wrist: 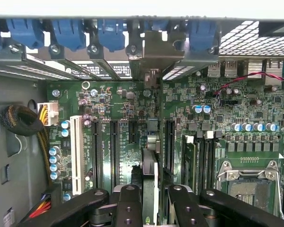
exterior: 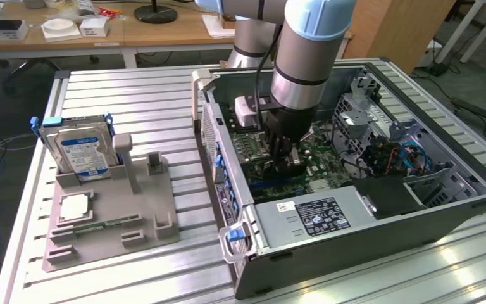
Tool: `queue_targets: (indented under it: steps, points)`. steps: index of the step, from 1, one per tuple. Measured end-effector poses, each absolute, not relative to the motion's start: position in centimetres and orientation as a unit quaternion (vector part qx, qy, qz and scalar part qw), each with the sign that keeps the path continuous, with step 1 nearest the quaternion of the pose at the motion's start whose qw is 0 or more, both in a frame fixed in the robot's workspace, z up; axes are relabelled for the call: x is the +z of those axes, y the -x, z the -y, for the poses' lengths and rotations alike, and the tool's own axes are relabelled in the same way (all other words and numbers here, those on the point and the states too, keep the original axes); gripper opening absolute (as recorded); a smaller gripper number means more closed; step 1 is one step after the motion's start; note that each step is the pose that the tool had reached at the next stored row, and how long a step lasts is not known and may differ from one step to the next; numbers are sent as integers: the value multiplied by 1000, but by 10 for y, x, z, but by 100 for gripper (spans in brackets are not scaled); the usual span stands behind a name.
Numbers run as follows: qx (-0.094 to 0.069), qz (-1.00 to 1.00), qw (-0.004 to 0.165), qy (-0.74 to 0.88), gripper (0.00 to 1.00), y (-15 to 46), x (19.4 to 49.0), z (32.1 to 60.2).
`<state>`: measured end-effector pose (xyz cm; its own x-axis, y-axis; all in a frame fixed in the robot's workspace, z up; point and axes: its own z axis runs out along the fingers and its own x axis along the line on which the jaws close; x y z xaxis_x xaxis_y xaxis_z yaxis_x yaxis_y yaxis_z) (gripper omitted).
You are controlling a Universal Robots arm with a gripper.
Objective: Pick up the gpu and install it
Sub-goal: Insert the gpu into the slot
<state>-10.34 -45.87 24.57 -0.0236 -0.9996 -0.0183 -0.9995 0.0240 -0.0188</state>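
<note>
Inside the open grey desktop computer case [exterior: 369,209], lying on its side on a ribbed metal table [exterior: 124,107], hangs the black gripper [exterior: 283,159] of the grey-and-pale-blue robot arm [exterior: 306,57]. Clamped on the gpu [wrist: 150,177], a thin black circuit card seen edge-on in the wrist view, its silver-grey metal bracket [wrist: 154,59] up against the case's rear slot wall with blue plastic latches [wrist: 68,33]. Black fingers [wrist: 128,205] pressed to either side of the card, directly over the green motherboard [wrist: 118,109] and its long black expansion slots. Whether the card's edge sits in a slot cannot be told. On the grey power supply [exterior: 311,218], a black label with white print, too small to read. On the exterior view's left, a grey moulded fixture tray [exterior: 112,209] holding an upright silver hard drive [exterior: 78,149] with a blue-and-white label, text illegible, and a small square silver-topped chip [exterior: 74,207].
</note>
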Motion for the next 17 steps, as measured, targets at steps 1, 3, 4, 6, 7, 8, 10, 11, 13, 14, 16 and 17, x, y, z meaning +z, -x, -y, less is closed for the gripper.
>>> queue_targets:
  steps: [1,3,4,6,7,8,10,11,13,14,16,17]
  points:
    - [0,-715,13,699,26,103,246,459]
    - [0,-715,13,699,26,103,246,459]
    - [0,-715,13,699,26,103,246,459]
    - [0,-715,13,699,26,103,246,459]
    - [0,-715,13,699,26,103,246,459]
    - [0,-715,13,699,26,103,246,459]
    - [-1,-715,13,699,26,103,246,459]
    - [-1,-715,13,699,26,103,246,459]
    - [-1,-715,13,699,26,102,246,459]
    - [-1,-715,13,699,26,102,246,459]
    - [-1,-715,13,699,26,102,246,459]
    - [-1,-715,13,699,26,102,246,459]
